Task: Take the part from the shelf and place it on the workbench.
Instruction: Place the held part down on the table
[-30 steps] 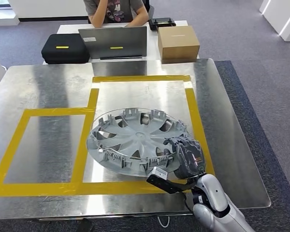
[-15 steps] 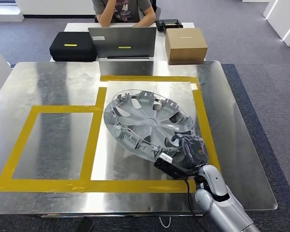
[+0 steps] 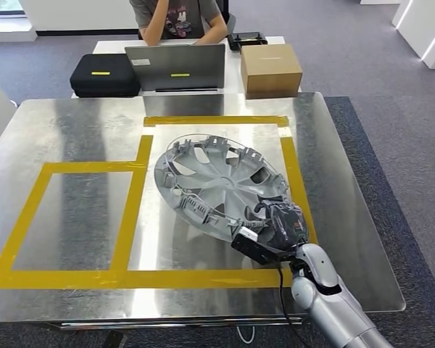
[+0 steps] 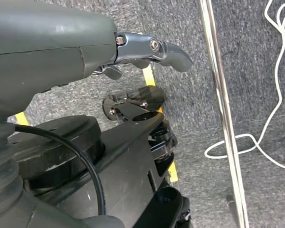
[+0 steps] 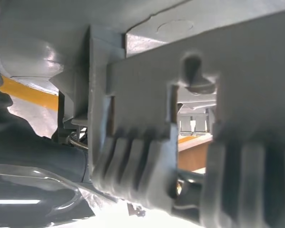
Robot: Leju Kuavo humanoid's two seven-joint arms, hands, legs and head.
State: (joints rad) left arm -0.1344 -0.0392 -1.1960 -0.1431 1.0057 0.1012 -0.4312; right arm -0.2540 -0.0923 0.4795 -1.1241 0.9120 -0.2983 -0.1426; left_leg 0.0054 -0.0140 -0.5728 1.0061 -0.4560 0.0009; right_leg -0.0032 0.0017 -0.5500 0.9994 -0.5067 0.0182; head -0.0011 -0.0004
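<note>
While gripped overhead, wheel cover (image 3: 220,185) clips (image 5: 134,156) wrist-close.

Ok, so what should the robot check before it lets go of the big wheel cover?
1. Right hand holds the wheel cover at its near rim: ok.
2. Cover is over the right yellow-taped box on the metal workbench: ok.
3. Cover lies flat on the bench: not ok, it looks tilted.
4. Far rim touches the bench: cannot tell.
5. Bench around the cover is free of other things: ok.
6. Left hand hangs out of the way, near the floor, holding nothing: ok.
</note>
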